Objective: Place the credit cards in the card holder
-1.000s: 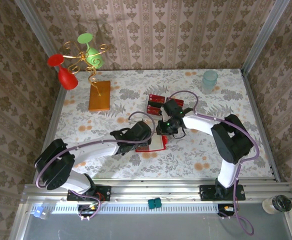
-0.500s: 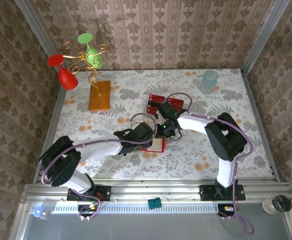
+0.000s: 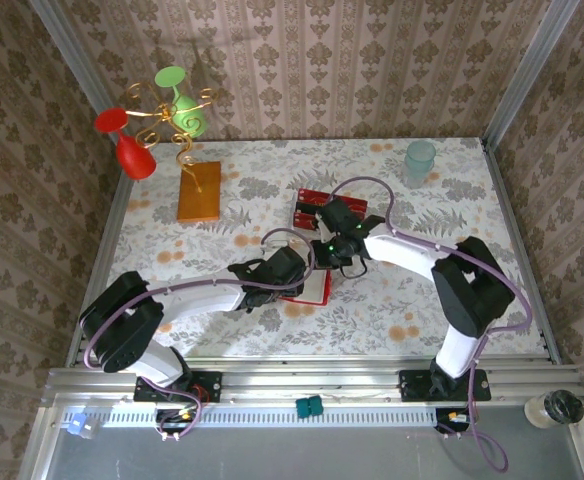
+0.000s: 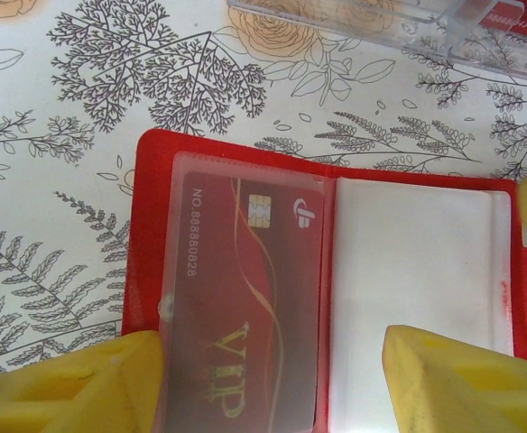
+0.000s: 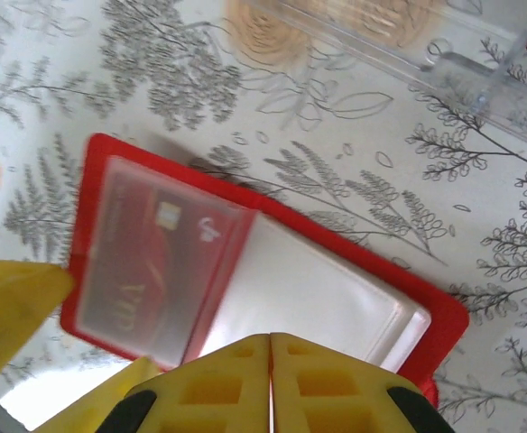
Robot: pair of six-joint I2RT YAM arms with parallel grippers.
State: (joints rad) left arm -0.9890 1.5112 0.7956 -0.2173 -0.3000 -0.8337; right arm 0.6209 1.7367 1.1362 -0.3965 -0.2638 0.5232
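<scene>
One credit card (image 4: pixel 245 298) sits in the left pocket of the card holder (image 4: pixel 146 225), open flat mid-table, right pocket empty, more cards (image 3: pixel 310 202) waiting by the clear stand (image 4: pixel 354 23) behind; left gripper (image 4: pixel 268 379) spread wide over it, right gripper (image 5: pixel 270 383) pinched closed, holding nothing.

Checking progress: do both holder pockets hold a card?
No, the holder has a card in one pocket; the other pocket is bare white.

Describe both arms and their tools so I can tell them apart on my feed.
They match: white links, black joints, a purple cable looping along the left arm and right arm. Left tool and right tool have blocky yellow fingers; a green light glows at the right wrist.
</scene>
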